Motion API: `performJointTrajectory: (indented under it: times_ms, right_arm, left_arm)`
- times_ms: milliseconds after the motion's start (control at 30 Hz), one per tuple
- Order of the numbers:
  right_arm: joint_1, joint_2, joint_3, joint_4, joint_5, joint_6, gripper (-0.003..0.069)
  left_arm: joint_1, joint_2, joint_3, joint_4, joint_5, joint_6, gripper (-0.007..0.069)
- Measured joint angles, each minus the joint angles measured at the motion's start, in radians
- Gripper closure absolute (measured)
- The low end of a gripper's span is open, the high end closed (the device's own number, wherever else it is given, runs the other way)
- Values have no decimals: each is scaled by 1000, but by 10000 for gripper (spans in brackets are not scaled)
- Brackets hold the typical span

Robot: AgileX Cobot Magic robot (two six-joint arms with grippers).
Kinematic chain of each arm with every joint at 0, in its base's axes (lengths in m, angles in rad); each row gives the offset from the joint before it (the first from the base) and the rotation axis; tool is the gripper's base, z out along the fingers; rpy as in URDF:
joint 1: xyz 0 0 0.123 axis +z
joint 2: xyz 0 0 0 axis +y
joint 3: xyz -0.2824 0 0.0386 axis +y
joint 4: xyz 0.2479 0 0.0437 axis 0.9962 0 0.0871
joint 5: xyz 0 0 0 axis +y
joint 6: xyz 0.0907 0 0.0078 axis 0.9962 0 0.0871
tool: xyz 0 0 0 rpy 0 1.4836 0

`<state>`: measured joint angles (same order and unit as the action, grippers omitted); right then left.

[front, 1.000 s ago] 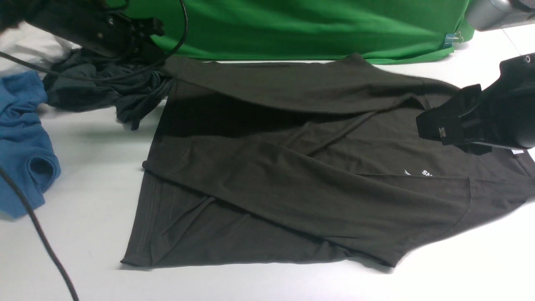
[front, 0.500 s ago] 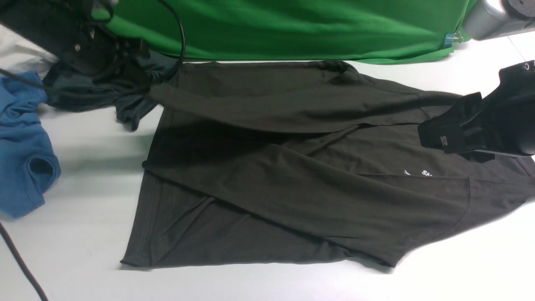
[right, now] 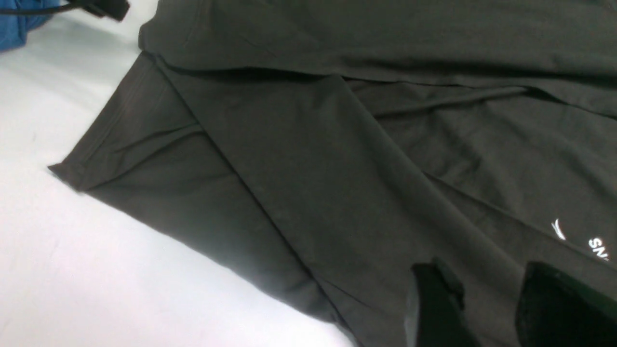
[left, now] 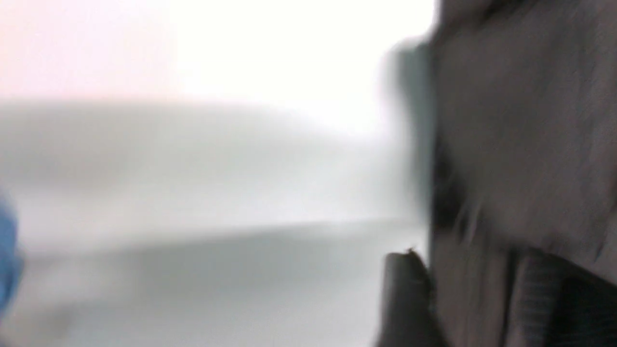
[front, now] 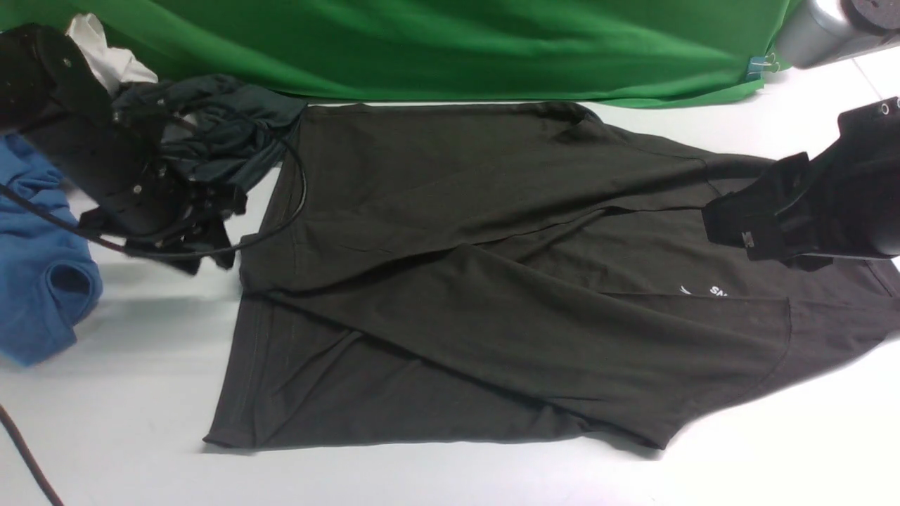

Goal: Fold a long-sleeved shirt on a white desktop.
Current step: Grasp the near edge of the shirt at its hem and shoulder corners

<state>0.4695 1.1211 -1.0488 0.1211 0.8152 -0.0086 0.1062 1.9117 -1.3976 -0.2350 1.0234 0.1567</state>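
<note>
**Shirt flat on the desk, both pincers empty**

My left pincer (front: 221, 232) hangs just off the hem edge of the long-sleeved shirt (front: 492, 295), near the middle of that edge. It grips none of the cloth. My wrist view there is badly blurred, but the fingers (left: 405, 294) look parted with nothing between them, and dark fabric runs right alongside.

My right pincer (front: 728, 225) hovers over the collar end of the shirt. Its fingers (right: 436, 299) stand a moderate gap apart and hold nothing, with the cloth lying flat beneath them. The small white logo (front: 703, 290) sits just on the near side of this pincer.

The shirt spreads across the white desk (front: 140, 393) between my two pincers, with long folds of cloth laid across its front. A charcoal-grey garment (front: 218, 133) is bunched just beyond my left pincer, and a blue garment (front: 35, 281) lies on that pincer's outer side, away from the shirt.
</note>
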Motion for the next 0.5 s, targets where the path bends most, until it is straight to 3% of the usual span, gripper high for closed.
performJointTrajectory:
  times_ms: [133,233,500]
  right_arm:
    - [0,0,0,-28,-3,-2,417]
    - [0,1,0,-39,-5,-2,417]
    - [0,28,0,-42,-10,-2,417]
  left_arm:
    - [0,-71,85,-10,72,-29,92]
    - [0,-145,213,-53,65,-33,32]
    - [0,-308,640,-212,-128,9,11]
